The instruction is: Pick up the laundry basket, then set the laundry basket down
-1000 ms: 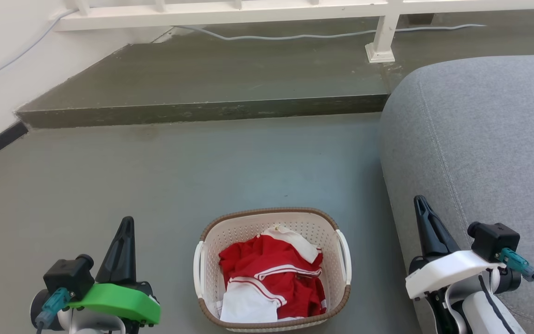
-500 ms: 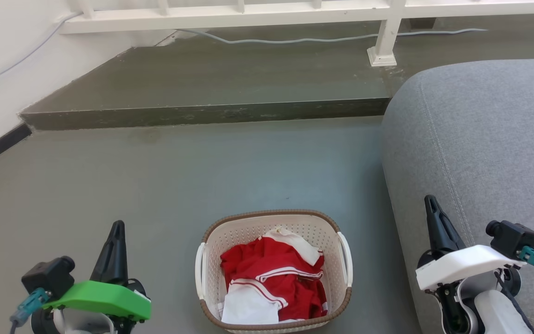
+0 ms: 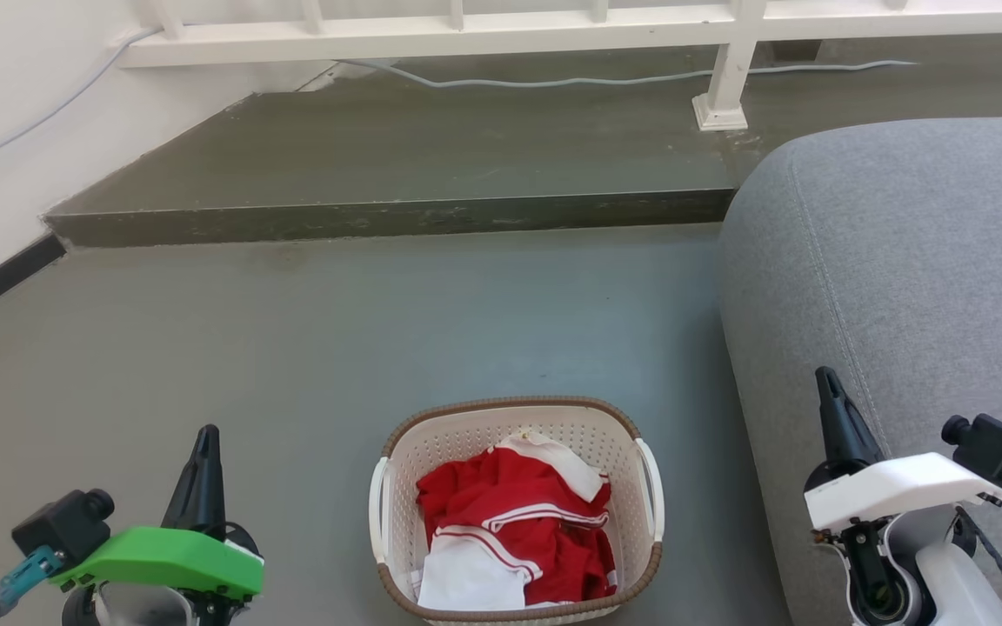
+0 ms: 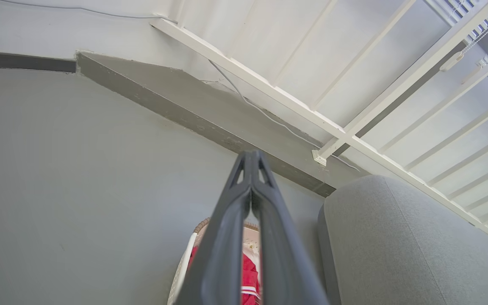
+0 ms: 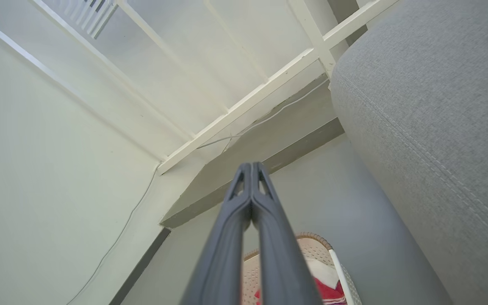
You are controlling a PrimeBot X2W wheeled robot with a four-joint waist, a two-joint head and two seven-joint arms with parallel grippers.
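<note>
While the laundry basket (image 3: pixel 457 443) sits on the grey floor (image 3: pixel 379 330) near the grey sofa (image 3: pixel 901 261), both hands hover apart from it, one at each side. The left hand (image 3: pixel 205 432), above its green cover (image 3: pixel 170 556), has its two dark fingers (image 4: pixel 223 245) pressed together at the tips and holds nothing. The right hand (image 3: pixel 827 374), above a white cover (image 3: pixel 892 487) and in front of the sofa's side, is closed the same way, also empty. Red and white clothes (image 3: pixel 510 513) lie crumpled inside the basket. Beyond it a raised step (image 3: pixel 379 217) runs below a white railing (image 3: pixel 466 30).
</note>
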